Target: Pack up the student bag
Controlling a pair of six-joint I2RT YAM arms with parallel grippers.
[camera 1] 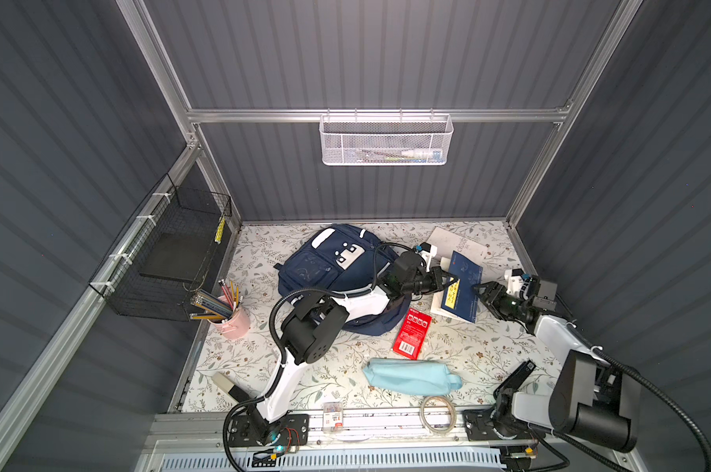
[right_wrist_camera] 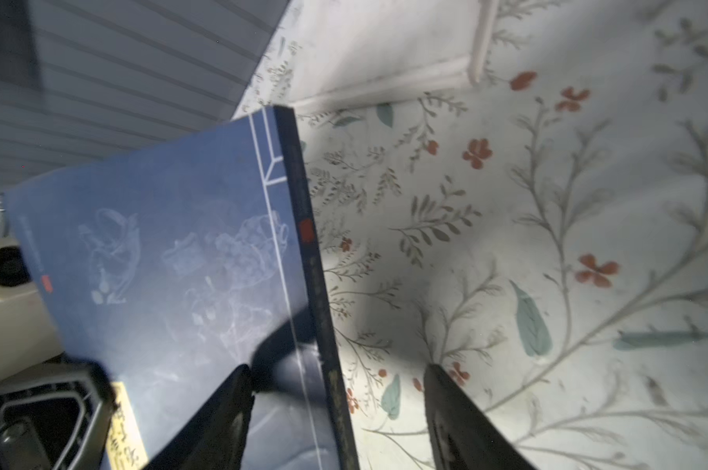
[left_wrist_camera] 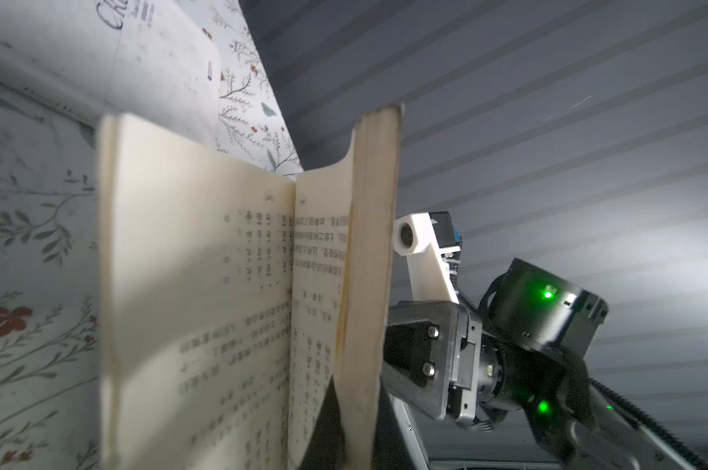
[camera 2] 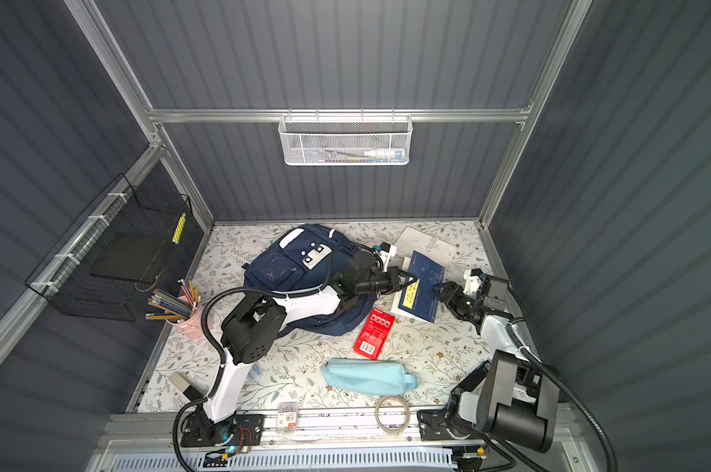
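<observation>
one student bag (camera 1: 325,278), one blue book (camera 1: 466,282), one pouch (camera 1: 407,376)

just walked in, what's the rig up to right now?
The left end effector is shut on the edge of the blue book, which gapes open in the left wrist view. The right end effector stands open at the book's spine side, gripping nothing. The student bag lies on the table next to them, and the book is not yet in it. A red box and a light-blue pouch lie unpacked nearby.
</observation>
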